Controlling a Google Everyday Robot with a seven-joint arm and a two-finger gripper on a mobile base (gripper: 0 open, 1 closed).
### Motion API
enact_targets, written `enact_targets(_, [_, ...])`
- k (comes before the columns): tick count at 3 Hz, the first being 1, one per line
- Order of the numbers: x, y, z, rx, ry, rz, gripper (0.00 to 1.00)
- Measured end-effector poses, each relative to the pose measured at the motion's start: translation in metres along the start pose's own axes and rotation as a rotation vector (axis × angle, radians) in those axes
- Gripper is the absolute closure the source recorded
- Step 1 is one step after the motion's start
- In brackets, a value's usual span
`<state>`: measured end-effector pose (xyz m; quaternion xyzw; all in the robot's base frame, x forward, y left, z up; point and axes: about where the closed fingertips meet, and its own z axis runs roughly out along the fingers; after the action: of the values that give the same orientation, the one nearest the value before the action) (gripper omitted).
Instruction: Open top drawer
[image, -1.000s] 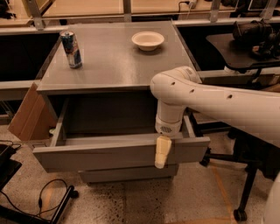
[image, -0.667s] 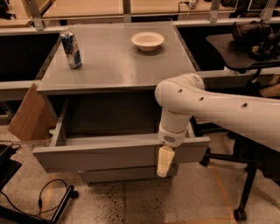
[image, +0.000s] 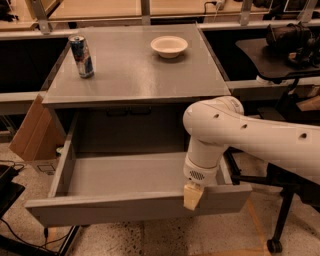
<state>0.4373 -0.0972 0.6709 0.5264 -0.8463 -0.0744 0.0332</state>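
The top drawer (image: 125, 207) of the grey cabinet stands pulled far out toward me, its shallow grey tray bare inside. Its wide flat front runs across the lower part of the camera view. My gripper (image: 192, 196) hangs from the white arm (image: 260, 137) at the right part of the drawer's front edge, its tan fingertip against the front's top rim. The lower drawers are hidden behind the open front.
A blue drink can (image: 81, 56) and a white bowl (image: 169, 46) stand on the cabinet top (image: 135, 75). A cardboard box (image: 32, 132) leans at the cabinet's left. A black chair base (image: 280, 220) and desk (image: 280, 50) are on the right.
The drawer has come further out toward me, and the gripper has moved with its front edge, lower and to the right.
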Motion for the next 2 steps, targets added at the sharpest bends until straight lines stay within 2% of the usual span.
enact_targets(1, [0.0006,0.0005,0.0009,-0.001,0.002,0.0,0.55])
enact_targets(2, [0.0008,0.0009,0.0014,-0.002,0.003,-0.001,0.31])
